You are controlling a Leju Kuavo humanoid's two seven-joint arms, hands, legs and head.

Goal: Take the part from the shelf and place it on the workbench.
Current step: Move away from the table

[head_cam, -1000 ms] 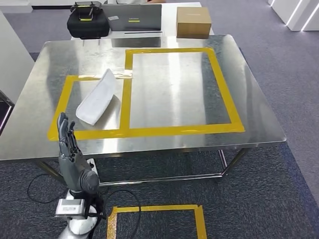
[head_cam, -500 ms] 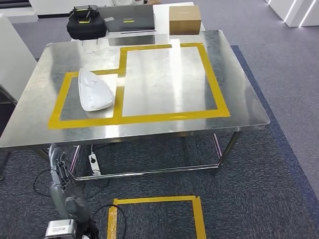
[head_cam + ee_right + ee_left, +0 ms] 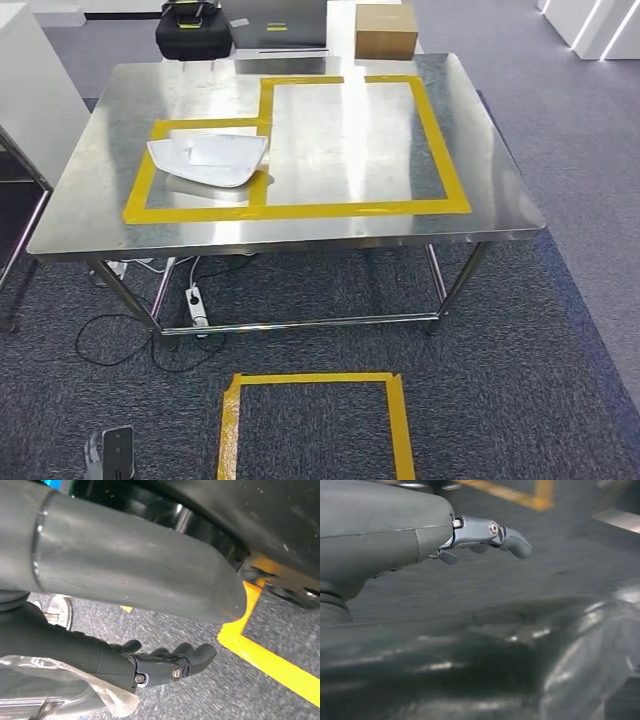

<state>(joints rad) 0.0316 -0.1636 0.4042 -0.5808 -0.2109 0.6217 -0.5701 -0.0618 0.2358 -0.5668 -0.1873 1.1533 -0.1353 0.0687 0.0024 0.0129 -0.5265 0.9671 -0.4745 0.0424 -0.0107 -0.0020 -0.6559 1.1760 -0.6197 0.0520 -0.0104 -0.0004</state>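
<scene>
**Part laid on the workbench, hands empty**

The white moulded part (image 3: 207,160) is seen in the upper left of the head view, resting on the steel workbench (image 3: 490,190) inside the smaller yellow tape rectangle (image 3: 143,190), its right tip reaching the tape line shared with the larger rectangle. Its long axis runs roughly left to right across the frame, the narrower end pointing left. The placing step is judged complete; no further handling appears needed, only that the arms be kept clear. The left hand (image 3: 486,532) is shown with fingers extended, close together, nothing held. The right hand (image 3: 170,662) is likewise loosely extended and empty, above the carpet (image 3: 211,690).
</scene>
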